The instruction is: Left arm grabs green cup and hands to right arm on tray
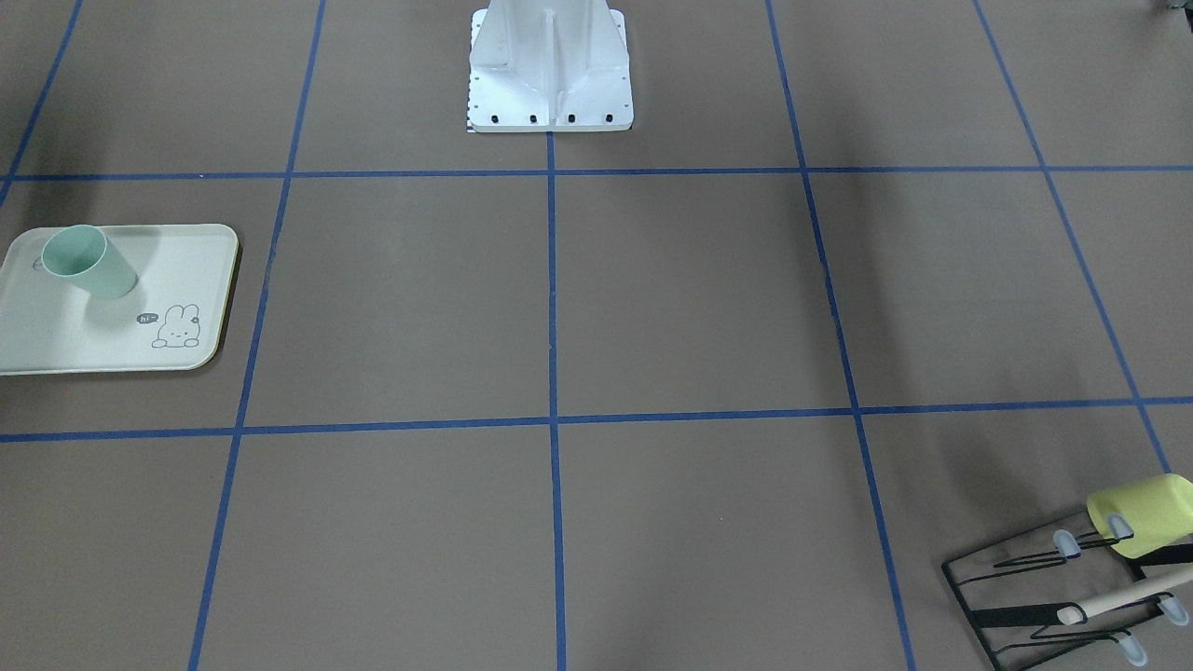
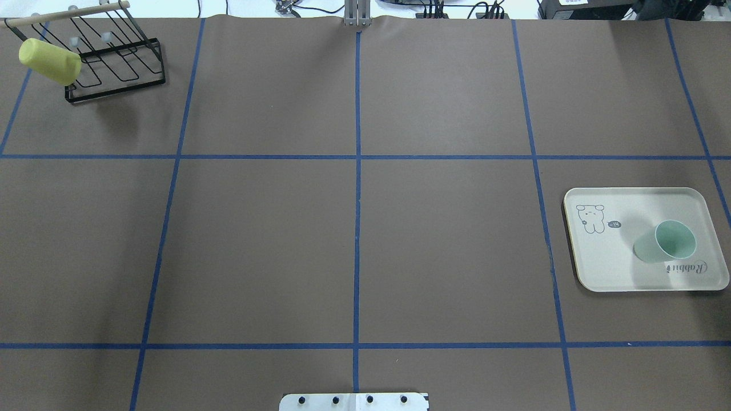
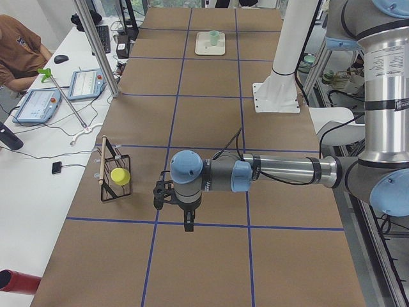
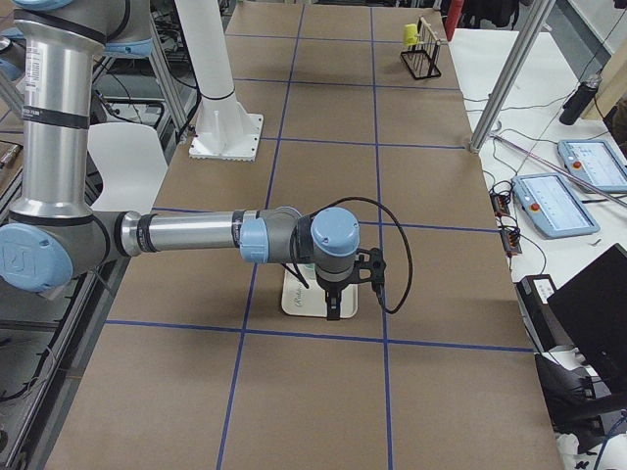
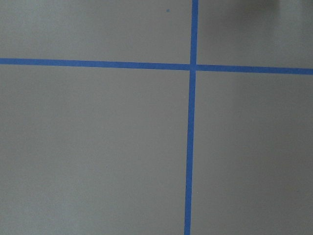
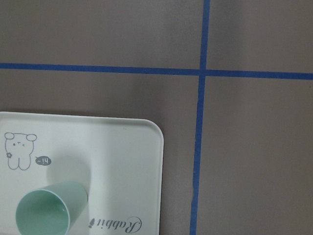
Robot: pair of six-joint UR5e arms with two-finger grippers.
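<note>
- We see the green cup (image 2: 666, 242) upright on the tray (image 2: 617, 268).
- Left gripper (image 3: 186, 224) and right gripper (image 4: 333, 309): we cannot tell if the claws are apart or together.

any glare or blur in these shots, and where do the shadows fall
No glare or real blur that I can see. Exterior front-facing: the green cup throws a soft shadow onto the tray, and wide faint shadows cross the table. Right wrist-mounted: sharp, same soft cup shadow. Left wrist-mounted: flat light, a dark patch in the top right corner.
</note>
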